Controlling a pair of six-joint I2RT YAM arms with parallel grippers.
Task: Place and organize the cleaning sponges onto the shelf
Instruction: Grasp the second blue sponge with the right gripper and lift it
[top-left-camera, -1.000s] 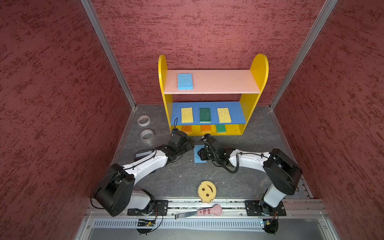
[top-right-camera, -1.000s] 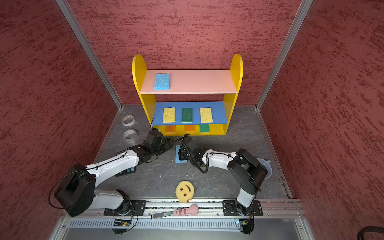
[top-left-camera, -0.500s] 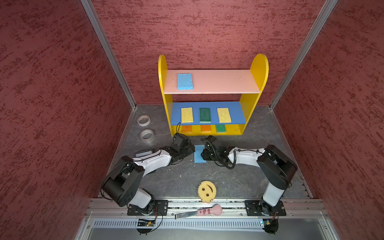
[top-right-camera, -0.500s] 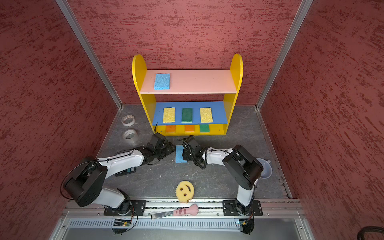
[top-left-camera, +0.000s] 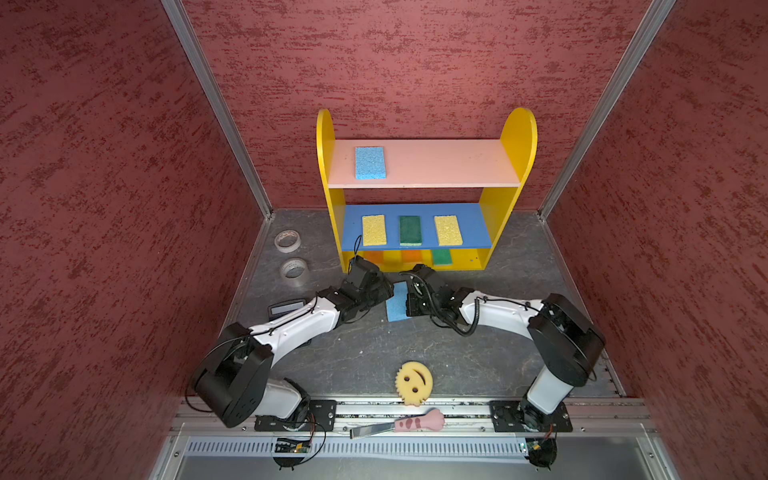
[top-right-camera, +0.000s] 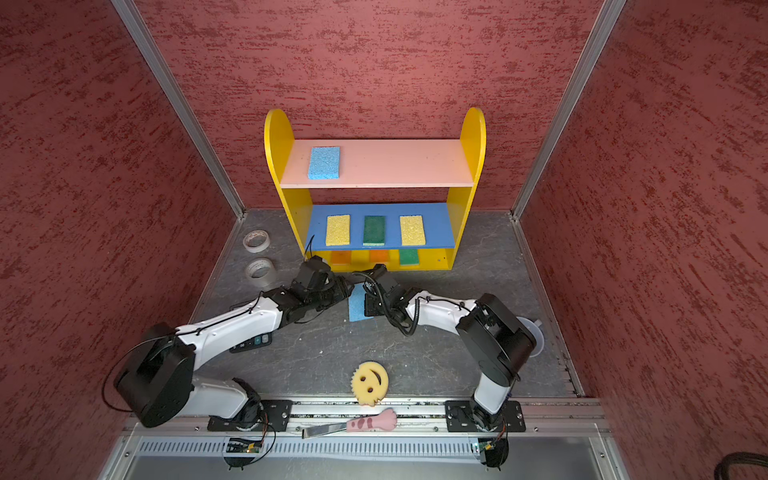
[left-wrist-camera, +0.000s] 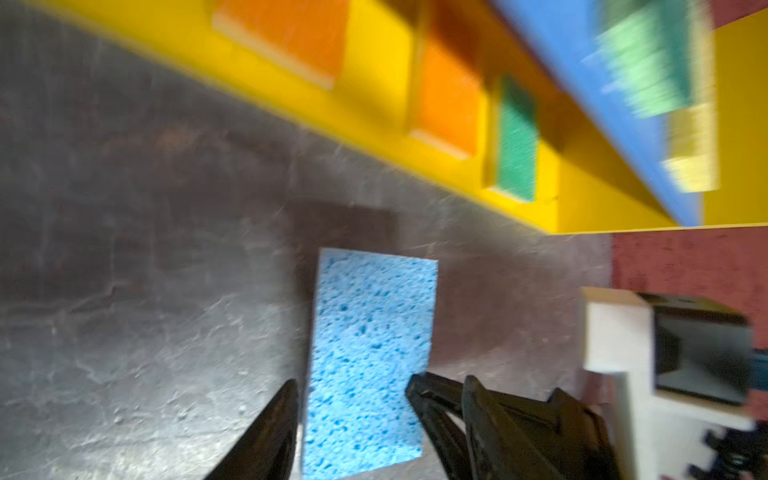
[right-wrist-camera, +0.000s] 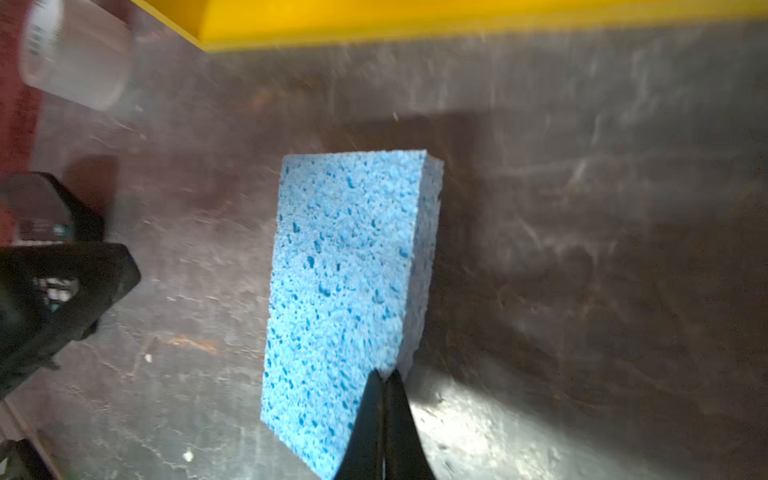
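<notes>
A blue sponge (top-left-camera: 397, 306) (top-right-camera: 356, 309) (left-wrist-camera: 370, 332) (right-wrist-camera: 340, 270) is held just off the grey floor in front of the shelf (top-left-camera: 436, 164) (top-right-camera: 386, 164). My left gripper (top-left-camera: 384, 291) (left-wrist-camera: 353, 415) is open, with one finger on each side of the sponge's near end. My right gripper (top-left-camera: 409, 301) (right-wrist-camera: 384, 376) is shut, its tips gripping the sponge's long edge. On the shelf, another blue sponge (top-left-camera: 370, 163) sits on the pink board. Two yellow sponges and a green one (top-left-camera: 410, 230) are on the blue board. Orange and green sponges rest on the base. A round smiley sponge (top-left-camera: 413, 382) lies near the front rail.
Two grey tape rolls (top-left-camera: 286, 241) (top-left-camera: 294, 269) lie left of the shelf. A pink paw-handled tool (top-left-camera: 417, 422) rests on the front rail. A dark calculator (top-right-camera: 249, 343) sits under the left arm and a clear cup (top-right-camera: 530, 336) behind the right arm. Red walls close in on three sides.
My right gripper's jaws have closed at the blue sponge's edge. Both arms have shifted a little around the sponge, which has tilted and moved a little toward the shelf.
</notes>
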